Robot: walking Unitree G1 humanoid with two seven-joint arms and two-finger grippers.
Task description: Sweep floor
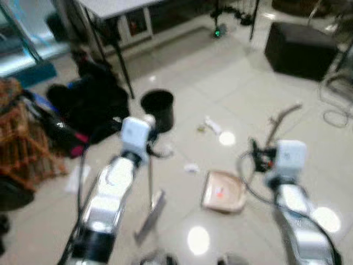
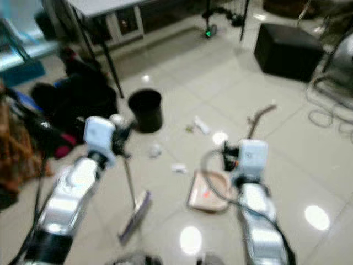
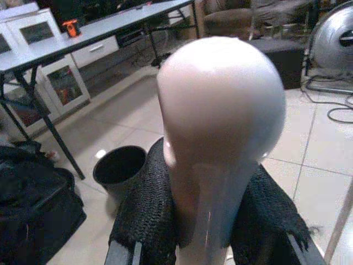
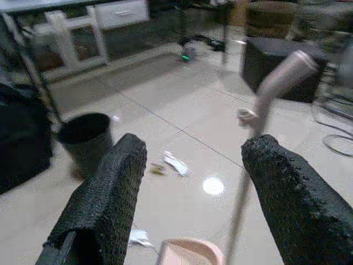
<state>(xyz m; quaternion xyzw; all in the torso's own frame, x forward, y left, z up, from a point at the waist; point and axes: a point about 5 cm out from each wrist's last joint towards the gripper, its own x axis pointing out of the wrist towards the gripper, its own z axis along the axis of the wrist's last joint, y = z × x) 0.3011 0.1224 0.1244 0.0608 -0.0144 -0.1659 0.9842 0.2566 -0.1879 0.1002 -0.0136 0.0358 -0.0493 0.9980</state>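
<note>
My left gripper (image 1: 150, 132) is shut on the top of a broom handle (image 3: 220, 127), whose rounded pale knob sits between the black fingers (image 3: 149, 215). The thin handle runs down to the broom head (image 1: 151, 212) on the tiled floor. A pink dustpan (image 1: 223, 192) lies on the floor to its right, and its long handle (image 4: 259, 110) rises up and back. My right gripper (image 4: 193, 193) is open with that handle standing beyond its fingers, apart from both. Scraps of litter (image 1: 212, 126) lie on the tiles, with another scrap (image 1: 192, 167) nearer the dustpan.
A black waste bin (image 1: 158, 109) stands just beyond the broom. Black bags (image 1: 91, 102) and a cloth pile (image 1: 19, 138) crowd the left side under a table (image 1: 116, 8). A black box (image 1: 300, 49) and cables (image 1: 336, 105) sit at the far right.
</note>
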